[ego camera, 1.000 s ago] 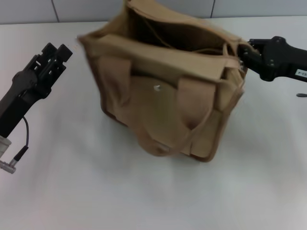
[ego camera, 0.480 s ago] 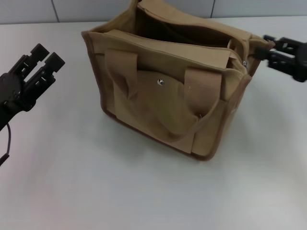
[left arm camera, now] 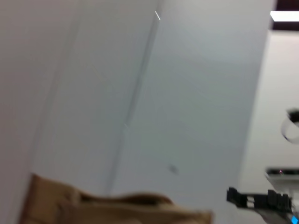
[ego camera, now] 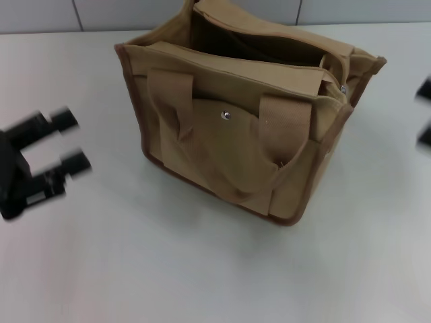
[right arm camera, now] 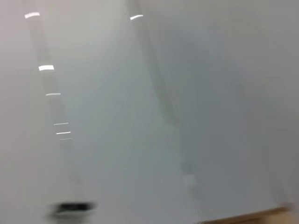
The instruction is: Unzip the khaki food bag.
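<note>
With left gripper (ego camera: 67,141) fingers (ego camera: 64,120) spread, touching nothing, khaki food bag (ego camera: 236,128) unzipped

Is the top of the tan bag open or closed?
Open. The khaki food bag stands upright with its top gaping, and the dark inside shows.

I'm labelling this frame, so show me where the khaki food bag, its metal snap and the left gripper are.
khaki food bag (ego camera: 222,74), head view, on the front panel's upper band.
metal snap (ego camera: 226,116), head view, on the stud itself.
left gripper (ego camera: 73,141), head view, midway between its two fingertips.
</note>
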`<state>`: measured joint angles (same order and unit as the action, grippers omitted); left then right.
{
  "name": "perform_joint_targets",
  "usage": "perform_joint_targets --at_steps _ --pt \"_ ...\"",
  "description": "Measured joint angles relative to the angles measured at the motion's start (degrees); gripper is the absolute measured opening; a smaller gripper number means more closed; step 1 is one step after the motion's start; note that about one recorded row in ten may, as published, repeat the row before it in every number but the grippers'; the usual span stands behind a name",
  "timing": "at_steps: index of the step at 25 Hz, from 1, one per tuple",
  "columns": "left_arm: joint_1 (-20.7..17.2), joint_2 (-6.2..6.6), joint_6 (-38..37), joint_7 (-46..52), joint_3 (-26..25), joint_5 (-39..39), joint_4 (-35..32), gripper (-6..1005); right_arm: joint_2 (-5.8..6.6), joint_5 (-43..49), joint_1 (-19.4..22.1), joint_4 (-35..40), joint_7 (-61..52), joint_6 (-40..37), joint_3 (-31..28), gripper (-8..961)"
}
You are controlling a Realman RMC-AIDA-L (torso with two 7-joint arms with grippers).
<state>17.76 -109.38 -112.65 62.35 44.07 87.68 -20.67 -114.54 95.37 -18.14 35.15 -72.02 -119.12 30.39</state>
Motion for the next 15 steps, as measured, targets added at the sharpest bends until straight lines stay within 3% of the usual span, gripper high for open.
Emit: perform_joint_targets --at_steps 4,10,15 --pt "0.4 0.12 -0.9 2.2 0.1 6.5 -3.9 745 -1.02 5.4 -0.6 -4.0 7.7 -4.6 4.6 733" --pt "1.2 0.08 -1.3 3.7 1.1 7.9 -4.7 745 -4.68 8.1 -1.6 -7.6 11.3 -2.6 7.3 735" --pt "1.7 0.28 -1.9 5.1 3.4 8.0 -5.6 745 -4.91 8.5 -3.3 -11.3 12.4 0.0 9.1 737"
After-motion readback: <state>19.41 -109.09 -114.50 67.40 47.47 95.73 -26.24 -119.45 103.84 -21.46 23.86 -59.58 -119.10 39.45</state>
